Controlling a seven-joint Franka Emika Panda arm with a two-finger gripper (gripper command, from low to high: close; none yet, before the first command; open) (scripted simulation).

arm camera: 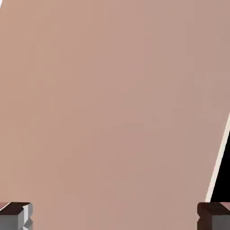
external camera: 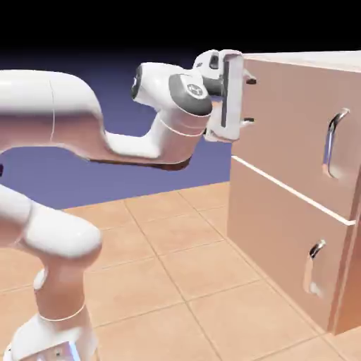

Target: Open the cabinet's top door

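Note:
The cabinet (external camera: 282, 204) fills the exterior view's right, a tan wooden box with two front panels. The top door (external camera: 289, 127) is the taller upper panel, and it sits flush and closed. Its long vertical silver handle (external camera: 337, 141) lies well to the right of my gripper (external camera: 248, 101). The gripper points at the door near its left edge, open, with nothing between its fingers (external camera: 250, 81). In the hand view, flat tan wood of the top door (arm camera: 112, 103) fills the picture and the handle is out of view. There the gripper (arm camera: 115, 218) shows only its two tips at the bottom corners.
The shorter lower panel (external camera: 282, 240) carries a small silver handle (external camera: 315, 254). A pale cabinet edge (arm camera: 220, 152) with darkness beyond runs down the hand view's right side. The tiled tan floor (external camera: 169, 275) stretches out in front of the cabinet.

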